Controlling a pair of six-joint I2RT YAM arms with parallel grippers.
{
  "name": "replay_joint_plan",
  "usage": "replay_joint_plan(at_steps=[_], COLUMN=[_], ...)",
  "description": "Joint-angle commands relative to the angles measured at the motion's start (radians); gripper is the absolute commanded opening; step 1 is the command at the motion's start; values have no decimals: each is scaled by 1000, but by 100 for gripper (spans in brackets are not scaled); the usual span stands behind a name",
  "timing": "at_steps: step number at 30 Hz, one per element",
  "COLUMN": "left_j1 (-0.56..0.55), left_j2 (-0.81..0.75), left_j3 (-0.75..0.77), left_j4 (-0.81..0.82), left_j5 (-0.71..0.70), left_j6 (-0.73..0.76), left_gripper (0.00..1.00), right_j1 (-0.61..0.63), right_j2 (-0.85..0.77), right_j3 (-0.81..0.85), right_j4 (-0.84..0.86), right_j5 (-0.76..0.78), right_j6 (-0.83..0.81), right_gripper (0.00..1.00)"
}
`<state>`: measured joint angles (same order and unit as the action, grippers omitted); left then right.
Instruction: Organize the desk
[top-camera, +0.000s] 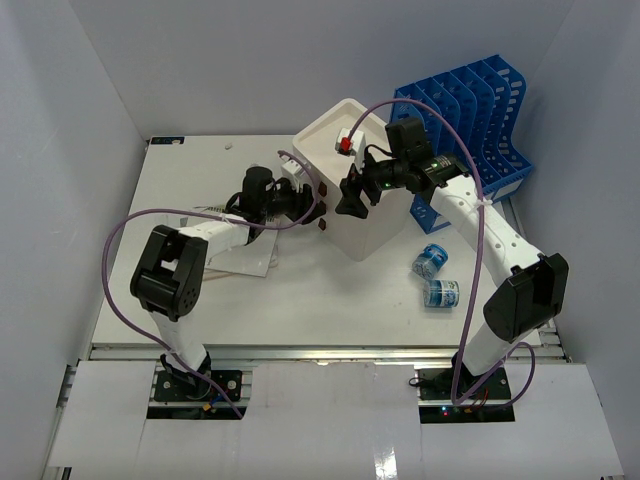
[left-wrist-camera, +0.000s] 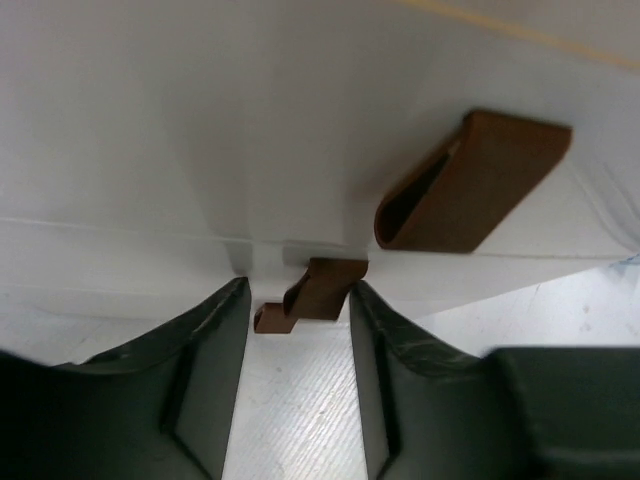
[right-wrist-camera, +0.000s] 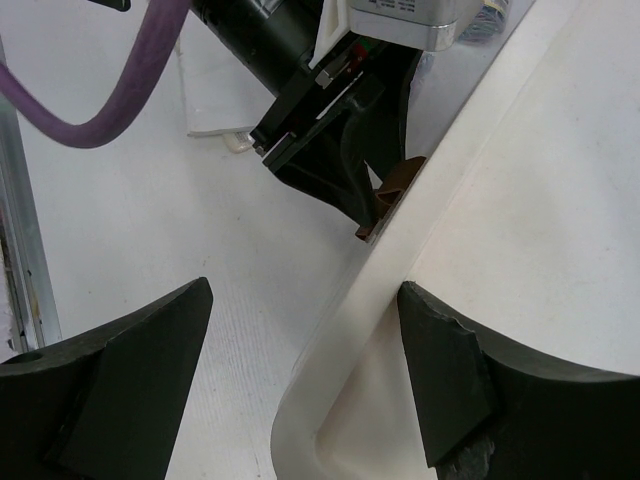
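The white desk (top-camera: 330, 300) carries a white drawer box (top-camera: 375, 225) with brown handles (top-camera: 323, 190) on its left face. My left gripper (top-camera: 312, 208) is open at that face. In the left wrist view its jaws straddle one brown handle (left-wrist-camera: 318, 292), the right finger close against it, with a gap on the left. A second handle (left-wrist-camera: 470, 185) sits above it. My right gripper (top-camera: 352, 200) is open over the box's top front edge. In the right wrist view (right-wrist-camera: 305, 300) its fingers stand either side of the box rim (right-wrist-camera: 400, 270).
A blue slotted file rack (top-camera: 470, 120) stands behind the box at the right. Two blue-and-white rolls (top-camera: 430, 262) (top-camera: 441, 293) lie in front of the right arm. Paper sheets (top-camera: 245, 258) lie under the left arm. A small red-and-white item (top-camera: 346, 146) is part of the right arm.
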<state>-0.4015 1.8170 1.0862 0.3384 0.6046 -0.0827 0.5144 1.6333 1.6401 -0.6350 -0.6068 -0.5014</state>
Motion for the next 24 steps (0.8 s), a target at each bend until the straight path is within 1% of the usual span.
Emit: replay_joint_plan(at_steps=[1,5,8,10,12,14,15,17,24], left_j1=[-3,-2,-2,-2,1,6,6,4,5], left_j2=[3,-19,-76,-118,-163,-243,-250,-317,-404], left_j3=[50,14,-40,-103,-129,-225,-254,-296,-314], left_j4=[22,35,46,51,57,83,82,64,-59], left_j5=[11,24,19,11,4,-7,-16,-31,-37], left_j6=[-12,-25,-26,-25,-29,-34,-34,-38,-33], left_gripper=[43,24,12,7,6,4,4,2,1], right_j1=[3,1,0,-1,-2,-9,-14,-23,-48], right_j2=[-27,-31,-37,-41,-47,-52,-51,-47,-38], right_j3=[19,8,-5,-12,-19,-27,-28,-28,-31], right_j4=[-18,-17,-17,-18,-15,-14,-12,-10,-11], right_j5=[-52,-42,-31,-13,-1,14,17,29,66], right_j6=[16,17,17,15,14,14,14,21,32], right_gripper=[81,80,80,80,80,80,80,79,79])
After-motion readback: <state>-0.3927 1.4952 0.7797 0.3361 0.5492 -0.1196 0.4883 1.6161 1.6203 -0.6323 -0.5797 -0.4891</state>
